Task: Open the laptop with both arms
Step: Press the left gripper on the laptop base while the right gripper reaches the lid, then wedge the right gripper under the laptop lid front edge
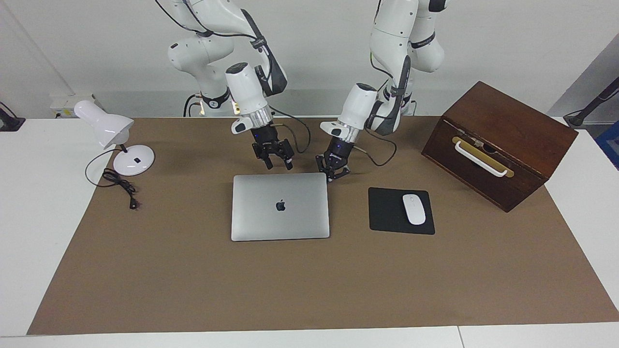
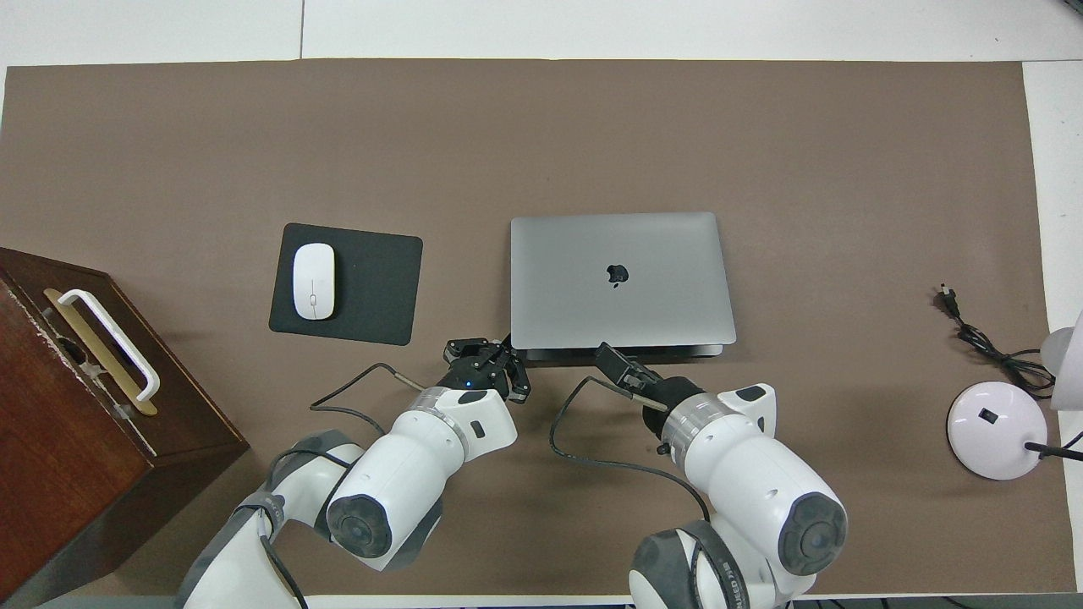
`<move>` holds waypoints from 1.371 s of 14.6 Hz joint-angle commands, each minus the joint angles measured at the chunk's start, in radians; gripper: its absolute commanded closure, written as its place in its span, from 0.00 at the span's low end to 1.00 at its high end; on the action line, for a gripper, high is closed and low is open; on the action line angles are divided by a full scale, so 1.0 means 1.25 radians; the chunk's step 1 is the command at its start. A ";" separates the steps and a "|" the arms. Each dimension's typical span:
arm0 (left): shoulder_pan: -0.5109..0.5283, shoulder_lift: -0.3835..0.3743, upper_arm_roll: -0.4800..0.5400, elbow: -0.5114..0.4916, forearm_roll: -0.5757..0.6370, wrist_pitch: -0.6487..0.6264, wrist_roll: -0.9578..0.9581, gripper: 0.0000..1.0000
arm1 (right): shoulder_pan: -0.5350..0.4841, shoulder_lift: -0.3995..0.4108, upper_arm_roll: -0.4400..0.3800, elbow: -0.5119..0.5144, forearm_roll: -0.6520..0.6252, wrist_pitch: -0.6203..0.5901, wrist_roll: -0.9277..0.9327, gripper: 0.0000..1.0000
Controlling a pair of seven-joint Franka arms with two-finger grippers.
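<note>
- Laptop (image 1: 280, 206) — silver-grey, lid down and flat on the brown mat (image 1: 300, 290), mid-table; its robot-side edge faces both grippers.
- Left gripper (image 1: 331, 178) — fingertips together, holding nothing; low at the laptop's robot-side corner toward the left arm's end of the table, tip at or just off the lid edge. Whether it touches cannot be told. In the overhead view it sits at that same corner (image 2: 506, 345).
- Right gripper (image 1: 278, 164) — fingers spread, empty; hanging over the mat just off the laptop's robot-side edge, about midway along it, clear of the lid. Overhead it appears edge-on at that edge (image 2: 607, 355).
- Mouse pad (image 1: 387, 210) — black, beside the laptop toward the left arm's end, apart from it.
- Mouse (image 1: 414, 209) — white, on the pad.
- Box (image 1: 503, 140) — dark wood with a white handle, at the left arm's end, nearer the robots than the pad.
- Lamp (image 1: 116, 137) — white, at the right arm's end, with its black cord (image 1: 118, 183) lying loose on the mat.
</note>
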 commanded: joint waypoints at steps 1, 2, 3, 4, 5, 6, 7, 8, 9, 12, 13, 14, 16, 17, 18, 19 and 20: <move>-0.016 0.033 0.010 0.028 -0.013 0.018 -0.005 1.00 | -0.003 0.009 0.003 0.009 0.020 0.015 -0.008 0.02; -0.016 0.037 0.010 0.029 -0.013 0.018 -0.005 1.00 | -0.003 0.010 0.003 0.009 0.020 0.015 -0.008 0.02; -0.016 0.038 0.010 0.029 -0.013 0.018 -0.005 1.00 | -0.003 0.010 0.003 0.009 0.020 0.015 -0.008 0.02; -0.016 0.043 0.010 0.031 -0.012 0.018 -0.005 1.00 | -0.003 0.010 0.003 0.009 0.020 0.015 -0.008 0.02; -0.016 0.050 0.010 0.037 -0.013 0.018 -0.005 1.00 | -0.005 0.010 0.003 0.009 0.020 0.014 -0.008 0.02; -0.016 0.057 0.010 0.041 -0.012 0.018 -0.005 1.00 | -0.008 0.012 0.003 0.009 0.020 0.013 -0.009 0.02; -0.017 0.059 0.010 0.041 -0.013 0.018 -0.005 1.00 | -0.010 0.013 0.003 0.014 0.020 0.011 -0.011 0.02; -0.017 0.059 0.010 0.041 -0.013 0.018 -0.005 1.00 | -0.011 0.015 0.003 0.021 0.020 0.011 -0.011 0.02; -0.017 0.059 0.010 0.041 -0.013 0.018 -0.005 1.00 | -0.014 0.020 0.003 0.026 0.020 0.011 -0.014 0.02; -0.017 0.060 0.010 0.041 -0.012 0.018 -0.004 1.00 | -0.024 0.025 0.003 0.039 0.020 0.009 -0.019 0.02; -0.016 0.060 0.010 0.040 -0.012 0.018 -0.004 1.00 | -0.026 0.025 0.003 0.040 0.020 0.007 -0.019 0.02; -0.016 0.060 0.011 0.040 -0.012 0.018 -0.004 1.00 | -0.026 0.026 0.003 0.043 0.020 0.007 -0.020 0.02; -0.016 0.060 0.010 0.041 -0.012 0.018 -0.004 1.00 | -0.030 0.032 0.003 0.047 0.020 0.007 -0.025 0.02; -0.016 0.060 0.011 0.041 -0.012 0.018 -0.004 1.00 | -0.039 0.035 0.003 0.052 0.020 0.007 -0.034 0.02; -0.016 0.060 0.011 0.040 -0.012 0.018 -0.004 1.00 | -0.043 0.036 0.003 0.055 0.020 0.007 -0.042 0.02; -0.016 0.060 0.011 0.040 -0.012 0.018 -0.004 1.00 | -0.043 0.037 0.003 0.058 0.020 0.007 -0.045 0.02; -0.016 0.060 0.010 0.041 -0.012 0.018 -0.004 1.00 | -0.044 0.041 0.003 0.064 0.020 0.006 -0.045 0.02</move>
